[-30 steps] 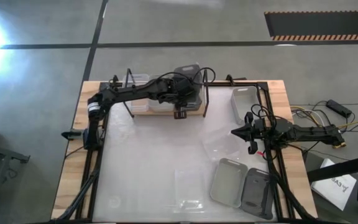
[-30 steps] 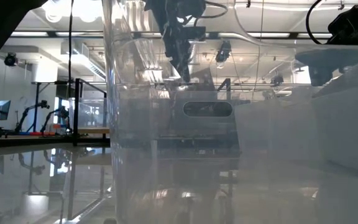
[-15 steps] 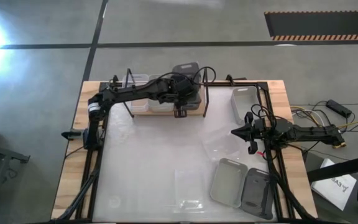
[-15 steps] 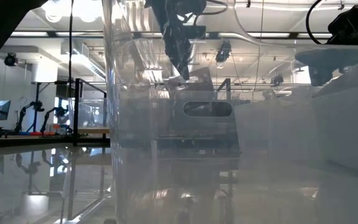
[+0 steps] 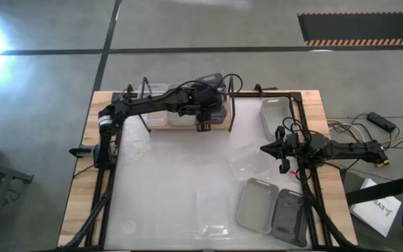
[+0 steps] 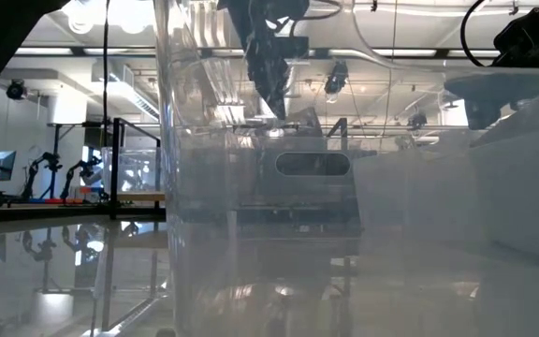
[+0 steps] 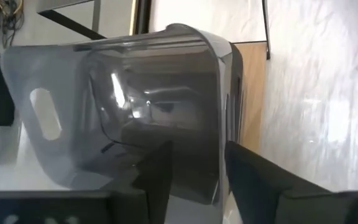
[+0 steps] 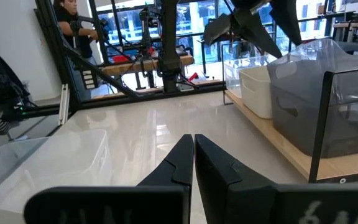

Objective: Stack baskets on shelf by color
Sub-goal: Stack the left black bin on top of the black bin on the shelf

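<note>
A dark grey basket [image 5: 214, 94] stands at the right end of the shelf [image 5: 161, 122], apparently nested in another dark one [image 8: 319, 134]. My left gripper [image 5: 204, 112] hangs over its near wall [image 7: 219, 134] and is open, one finger [image 7: 157, 171] inside the basket and one [image 7: 250, 177] outside. A white basket [image 8: 258, 90] and a translucent one [image 5: 157, 89] stand further left on the shelf. My right gripper [image 5: 264, 149] is shut and holds nothing, at the table's right beside a translucent basket [image 5: 249, 162]. My left gripper comes from above and straddles the dark grey basket's near wall [image 7: 221, 155]. The inner finger stands apart from the wall. The outer finger stands right beside it, and I cannot tell whether it touches. The basket rests on the shelf stack.
A white basket [image 5: 274, 115] lies at the far right. A light grey basket [image 5: 257, 204] and a dark grey one [image 5: 289, 215] sit at the near right, and a translucent one [image 5: 212, 210] at the near centre fills the low view. Upright black rods [image 5: 232, 105] edge the shelf.
The dark grey basket has settled slightly at the shelf's right end. My left gripper stays over its near wall.
</note>
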You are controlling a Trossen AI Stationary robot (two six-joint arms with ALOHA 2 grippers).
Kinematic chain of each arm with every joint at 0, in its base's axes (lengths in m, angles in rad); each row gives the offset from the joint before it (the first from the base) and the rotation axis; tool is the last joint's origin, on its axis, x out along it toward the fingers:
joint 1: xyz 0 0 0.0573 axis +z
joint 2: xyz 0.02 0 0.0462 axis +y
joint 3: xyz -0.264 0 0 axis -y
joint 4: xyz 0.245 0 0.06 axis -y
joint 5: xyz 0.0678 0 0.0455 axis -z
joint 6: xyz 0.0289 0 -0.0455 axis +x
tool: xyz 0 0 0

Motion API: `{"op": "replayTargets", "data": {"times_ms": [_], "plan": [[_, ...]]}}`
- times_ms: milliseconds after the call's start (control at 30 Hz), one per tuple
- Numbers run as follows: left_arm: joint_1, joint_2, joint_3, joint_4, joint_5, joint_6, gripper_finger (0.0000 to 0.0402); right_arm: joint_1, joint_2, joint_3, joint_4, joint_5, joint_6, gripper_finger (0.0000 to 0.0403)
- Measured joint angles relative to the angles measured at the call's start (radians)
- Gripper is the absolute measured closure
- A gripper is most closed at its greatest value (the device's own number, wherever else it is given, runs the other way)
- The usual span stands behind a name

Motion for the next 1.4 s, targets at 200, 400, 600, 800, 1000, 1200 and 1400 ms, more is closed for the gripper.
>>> {"op": "replayTargets", "data": {"times_ms": [200,400,600,800,1000,1200,1400], "plan": [[-0.005,-0.022,-0.001,0.000,-0.002,-0.005,0.0245,0.000,0.000,0.000,0.000,0.000,0.000,0.0394],[-0.006,-0.016,-0.039,0.007,0.005,-0.002,0.0245,0.000,0.000,0.000,0.000,0.000,0.000,0.0394],[-0.006,-0.015,-0.107,0.072,0.009,0.002,0.0296,0.000,0.000,0.000,0.000,0.000,0.000,0.0394],[-0.002,-0.011,-0.111,0.073,0.034,0.051,0.0389,0.000,0.000,0.000,0.000,0.000,0.000,0.0394],[-0.001,-0.018,-0.049,0.045,0.039,0.077,0.0400,0.000,0.000,0.000,0.000,0.000,0.000,0.0394],[-0.001,-0.020,0.010,-0.030,0.039,0.081,0.0401,0.000,0.000,0.000,0.000,0.000,0.000,0.0394],[0.004,-0.015,0.055,-0.127,0.039,0.072,0.0401,0.000,0.000,0.000,0.000,0.000,0.000,0.0394]]}}
